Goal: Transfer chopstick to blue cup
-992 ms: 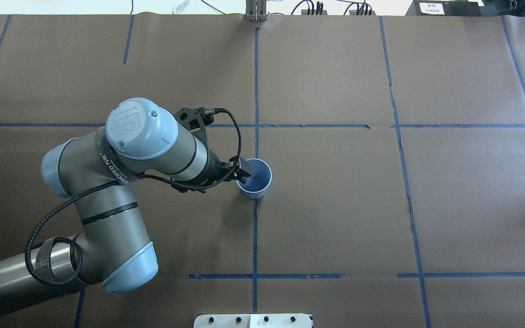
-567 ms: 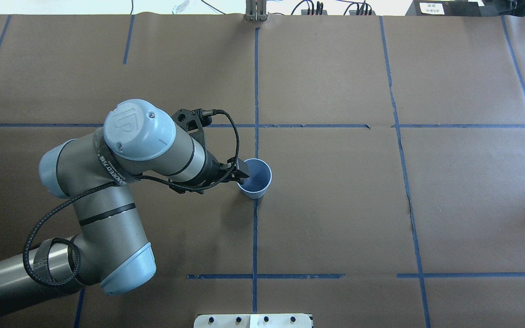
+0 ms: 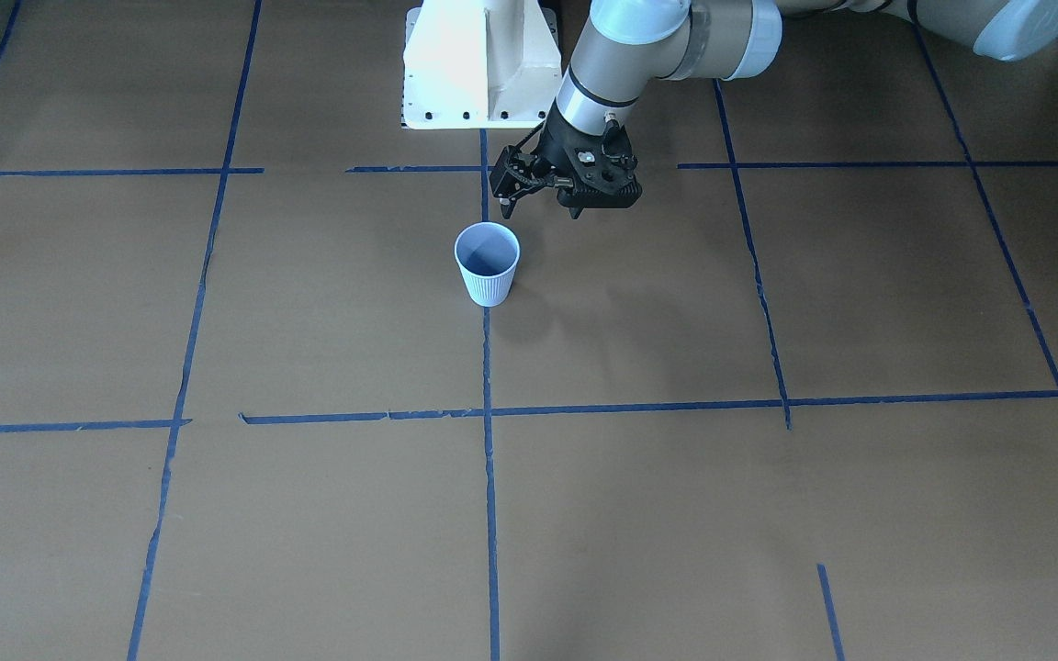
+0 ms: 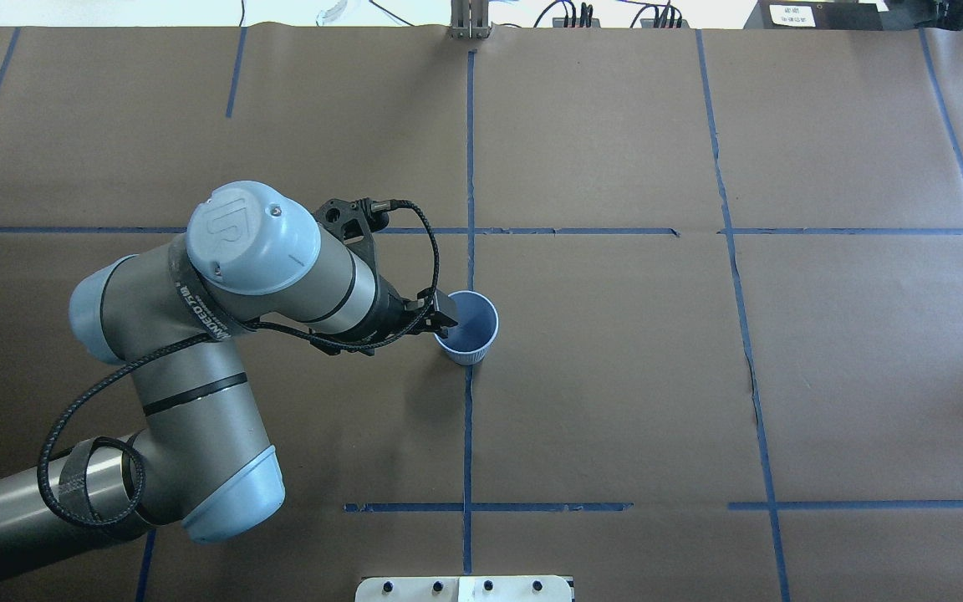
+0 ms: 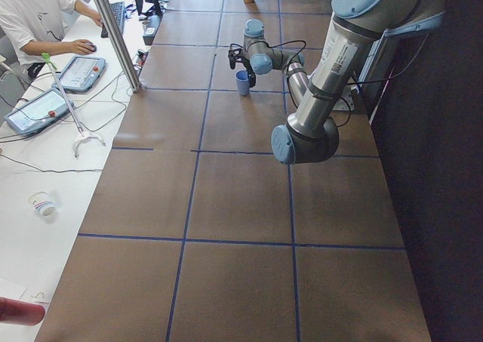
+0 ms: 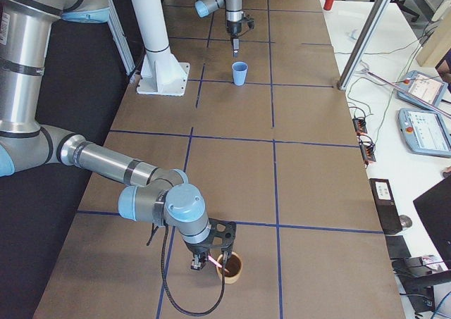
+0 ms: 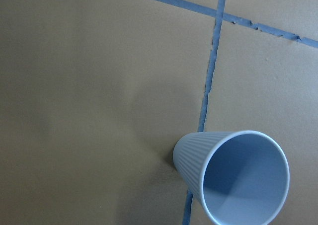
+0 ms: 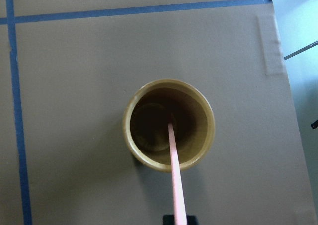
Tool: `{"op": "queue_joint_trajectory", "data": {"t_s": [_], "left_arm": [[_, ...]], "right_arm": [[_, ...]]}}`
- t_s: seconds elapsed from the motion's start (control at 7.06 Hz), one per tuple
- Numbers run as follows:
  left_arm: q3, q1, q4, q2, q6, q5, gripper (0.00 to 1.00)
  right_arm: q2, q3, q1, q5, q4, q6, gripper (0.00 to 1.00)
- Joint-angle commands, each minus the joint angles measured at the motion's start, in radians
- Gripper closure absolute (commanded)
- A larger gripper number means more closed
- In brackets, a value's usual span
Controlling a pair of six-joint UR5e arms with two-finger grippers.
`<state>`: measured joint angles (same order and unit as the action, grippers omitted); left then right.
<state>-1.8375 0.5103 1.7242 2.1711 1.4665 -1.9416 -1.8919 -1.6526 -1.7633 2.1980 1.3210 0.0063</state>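
The pale blue ribbed cup stands upright on a blue tape line mid-table; it also shows in the front view and the left wrist view, and its inside looks empty. My left gripper hovers open and empty just beside and above the cup's rim. My right gripper is shut on one pinkish chopstick, whose lower end stands inside a brown cup at the table's far right end.
The white robot base stands behind the blue cup. Blue tape lines cross the brown paper cover. An operator sits at a side desk with tablets beyond the table's far edge.
My left arm has stayed in place, and its gripper still covers part of the blue cup's rim. The cup has not moved.
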Motion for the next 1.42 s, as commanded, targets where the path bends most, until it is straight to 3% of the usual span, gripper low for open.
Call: {"op": "queue_joint_trajectory", "data": {"t_s": [0.0, 0.43, 0.71, 0.85, 1.13, 1.28], "left_arm": [[-0.002, 0.0, 0.0, -0.001, 0.0, 0.001, 0.0], [-0.005, -0.001, 0.0, -0.001, 0.002, 0.001, 0.0], [-0.005, -0.001, 0.0, -0.002, 0.002, 0.001, 0.0], [-0.005, -0.001, 0.0, -0.004, 0.0, 0.001, 0.0], [-0.005, -0.001, 0.021, -0.022, 0.0, 0.001, 0.0], [-0.006, 0.0, 0.026, -0.02, 0.0, 0.001, 0.0]], "right_arm": [[0.004, -0.025, -0.042, 0.002, 0.0, 0.003, 1.0], [-0.026, -0.16, -0.106, 0.014, 0.03, 0.003, 1.0], [-0.012, -0.383, -0.117, 0.112, 0.323, 0.003, 1.0], [0.0, -0.473, -0.117, 0.171, 0.469, 0.006, 1.0], [0.011, -0.51, -0.113, 0.346, 0.569, 0.006, 1.0], [0.011, -0.509, -0.075, 0.485, 0.59, 0.032, 1.0]]}}
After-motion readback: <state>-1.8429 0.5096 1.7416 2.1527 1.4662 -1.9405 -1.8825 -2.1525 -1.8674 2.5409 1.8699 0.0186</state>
